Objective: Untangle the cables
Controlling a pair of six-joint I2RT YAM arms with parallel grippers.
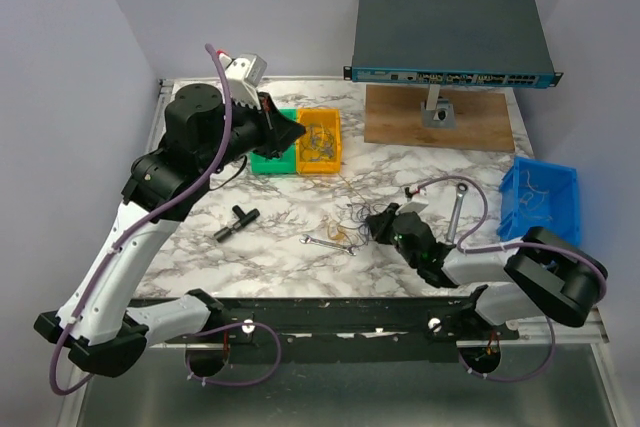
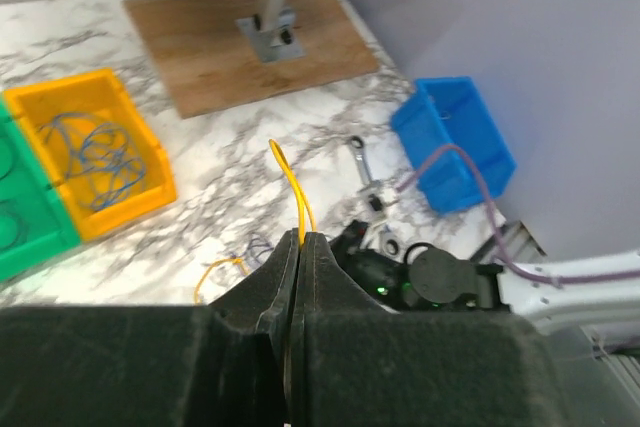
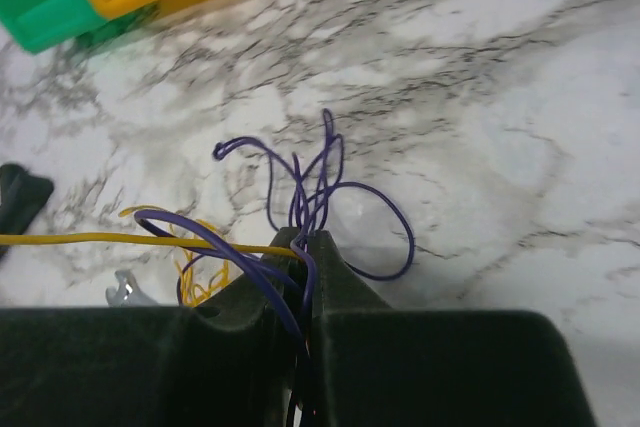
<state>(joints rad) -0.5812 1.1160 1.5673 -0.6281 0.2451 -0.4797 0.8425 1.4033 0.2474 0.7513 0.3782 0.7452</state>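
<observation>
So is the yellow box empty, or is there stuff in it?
Not empty: the yellow box holds a tangle of thin blue wire loops.

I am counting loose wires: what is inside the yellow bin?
The yellow bin holds a loose tangle of thin blue wires. Nothing else shows on its floor. Whatever lies under the tangle is covered, and the overlapping loops cannot be counted.

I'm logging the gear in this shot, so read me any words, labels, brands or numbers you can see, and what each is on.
No text here can be read.
Network switch: tiny marks along its front panel, too small and blurred to read in any view.
Nothing else in view shows lettering.
</observation>
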